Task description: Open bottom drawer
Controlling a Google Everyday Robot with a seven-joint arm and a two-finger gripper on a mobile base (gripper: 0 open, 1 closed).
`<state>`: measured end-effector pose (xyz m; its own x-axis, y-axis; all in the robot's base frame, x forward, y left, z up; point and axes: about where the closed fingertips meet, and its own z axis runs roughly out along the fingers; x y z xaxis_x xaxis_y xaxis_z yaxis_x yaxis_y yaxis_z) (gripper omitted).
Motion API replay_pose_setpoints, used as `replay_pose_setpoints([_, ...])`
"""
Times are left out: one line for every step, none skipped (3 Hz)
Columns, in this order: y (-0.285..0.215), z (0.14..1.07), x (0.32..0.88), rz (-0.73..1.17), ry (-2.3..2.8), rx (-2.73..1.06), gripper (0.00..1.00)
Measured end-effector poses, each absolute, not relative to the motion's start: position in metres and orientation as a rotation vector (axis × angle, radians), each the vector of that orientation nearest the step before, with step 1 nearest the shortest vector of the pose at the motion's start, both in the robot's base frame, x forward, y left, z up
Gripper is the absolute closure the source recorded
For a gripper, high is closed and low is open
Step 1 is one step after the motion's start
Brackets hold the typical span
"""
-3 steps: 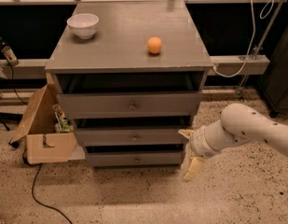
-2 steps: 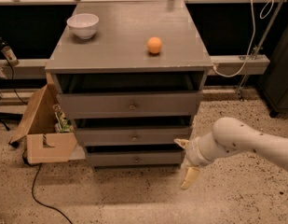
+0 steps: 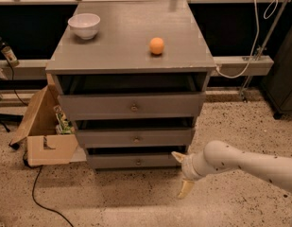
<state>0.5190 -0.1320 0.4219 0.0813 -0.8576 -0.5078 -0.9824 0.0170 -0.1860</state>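
The grey cabinet has three drawers. The bottom drawer (image 3: 117, 161) is the lowest and shallowest, with a small round metal knob (image 3: 138, 162) at its centre. Its front sits about level with the drawers above. My gripper (image 3: 181, 173) is on the end of the white arm that comes in from the right. It is low, just above the floor, by the right end of the bottom drawer and right of the knob. Its two tan fingers (image 3: 185, 189) are spread apart and hold nothing.
On the cabinet top (image 3: 117, 46) stand a white bowl (image 3: 84, 25) and an orange ball (image 3: 157, 46). An open cardboard box (image 3: 44, 131) stands on the floor left of the cabinet, with a black cable (image 3: 41, 197) beside it. A rail with white cable (image 3: 240, 65) runs behind on the right.
My arm has moved left and much lower, bringing the gripper closer to the right end of the bottom drawer. The drawers have not moved.
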Motion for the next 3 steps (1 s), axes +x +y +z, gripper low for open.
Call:
replay_pose_setpoints([-0.124, 0.371, 0.539, 0.372, 1.791, -1.853, 0.0])
replay_pose_setpoints([-0.121, 0.32, 0.581, 0.414, 1.794, -1.769, 0.0])
replay_pose_setpoints([-0.12, 0.317, 0.582, 0.413, 1.793, -1.776, 0.0])
